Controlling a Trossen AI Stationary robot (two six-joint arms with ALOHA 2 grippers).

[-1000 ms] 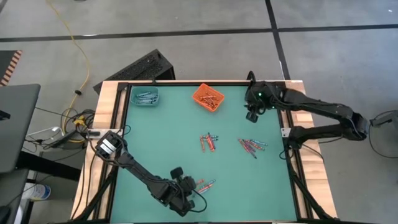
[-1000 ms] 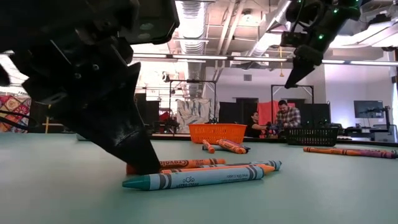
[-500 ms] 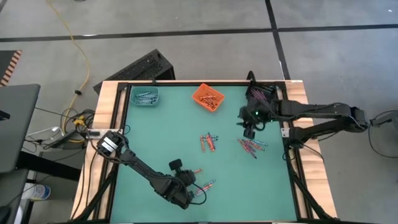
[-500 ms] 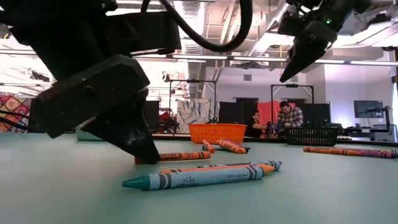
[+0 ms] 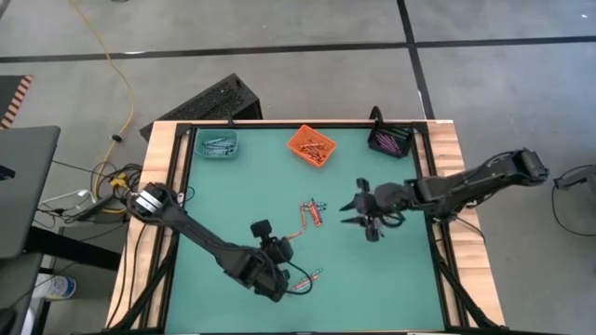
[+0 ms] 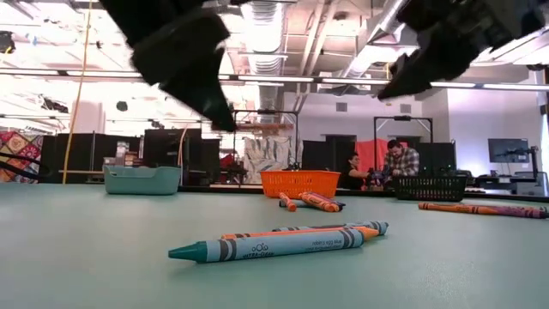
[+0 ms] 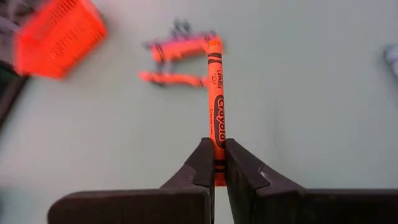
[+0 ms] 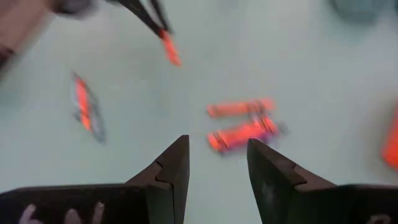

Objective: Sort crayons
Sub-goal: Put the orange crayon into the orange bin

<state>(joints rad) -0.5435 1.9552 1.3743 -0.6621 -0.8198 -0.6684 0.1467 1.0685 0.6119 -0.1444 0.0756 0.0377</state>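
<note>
While the left tool (image 7: pixel 214 163) pinches one orange crayon (image 7: pixel 216 106) by its end above the green worktop (image 5: pixel 233 195), ready for the orange bin (image 5: pixel 311 145), right tool (image 8: pixel 214 165) hangs spread over a loose crayon cluster (image 5: pixel 313 212); open room lies between, bins at the far edge

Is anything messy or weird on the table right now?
Nothing looks broken or spilled. Loose crayons lie scattered on the green table, waiting to be sorted. The left gripper is shut on an orange crayon, held above the table. The right gripper is open above the table.
</note>
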